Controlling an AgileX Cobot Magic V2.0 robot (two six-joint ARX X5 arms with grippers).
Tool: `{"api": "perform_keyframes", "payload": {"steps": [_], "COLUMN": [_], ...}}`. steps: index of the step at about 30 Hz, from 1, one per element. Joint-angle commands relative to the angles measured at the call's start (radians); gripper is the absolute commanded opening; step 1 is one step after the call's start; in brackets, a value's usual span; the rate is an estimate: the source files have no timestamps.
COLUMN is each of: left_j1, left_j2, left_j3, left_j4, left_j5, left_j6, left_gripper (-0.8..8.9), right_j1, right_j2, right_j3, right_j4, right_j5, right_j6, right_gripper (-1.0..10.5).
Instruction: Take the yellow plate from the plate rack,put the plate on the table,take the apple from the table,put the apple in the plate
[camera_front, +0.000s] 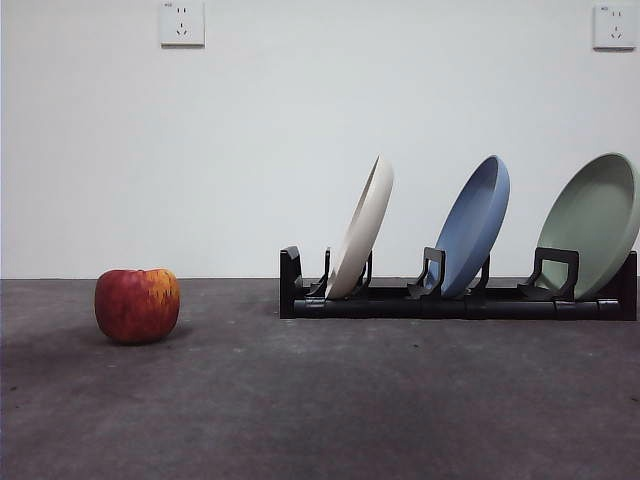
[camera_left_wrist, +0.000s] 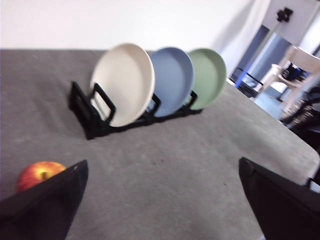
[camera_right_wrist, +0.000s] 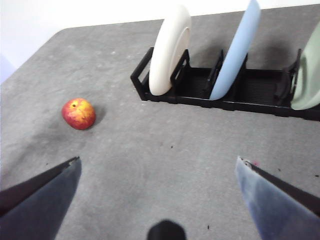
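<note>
Cream-yellow matte round plate (camera_front: 362, 228): leaning on edge in the end slot of the long black plastic pronged rack (camera_front: 455, 300), so its rim offers a grip. Red, yellow-streaked apple (camera_front: 137, 305): on dark grey rough table (camera_front: 320, 400), nine o'clock of rack. Left gripper (camera_left_wrist: 162, 200), right gripper (camera_right_wrist: 157, 195): both spread wide, holding nothing.

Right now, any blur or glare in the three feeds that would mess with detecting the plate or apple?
Front view: sharp, even light, no glare; the apple casts a soft shadow on the table. Left wrist view: motion-blurred throughout, yellow plate edges soft, background beyond the table washed out. Right wrist view: mostly crisp, plate rack clear, only the near jaws blurred.
</note>
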Motion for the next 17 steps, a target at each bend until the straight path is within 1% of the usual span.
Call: {"api": "perform_keyframes", "payload": {"steps": [1, 5, 10, 17], "left_j1": [-0.026, -0.083, -0.182, -0.314], "left_j2": [0.052, 0.176, 0.398, 0.724], "left_j3": [0.009, 0.039, 0.151, 0.374], "left_j4": [0.085, 0.189, 0.249, 0.276], "left_j5": [0.052, 0.059, 0.023, -0.080], "left_j6": [0.014, 0.012, 0.022, 0.122], "left_gripper": [5.04, 5.04, 5.03, 5.03], "right_j1": [0.001, 0.001, 0.001, 0.001], "right_j2": [0.000, 0.000, 0.000, 0.017], "right_j3": [0.003, 0.003, 0.003, 0.003], "right_j4": [0.006, 0.005, 0.003, 0.003], "right_j5": [-0.008, -0.012, -0.027, -0.030], "right_j6": [-0.001, 0.000, 0.000, 0.000], "right_gripper": [5.4, 5.4, 5.4, 5.4]}}
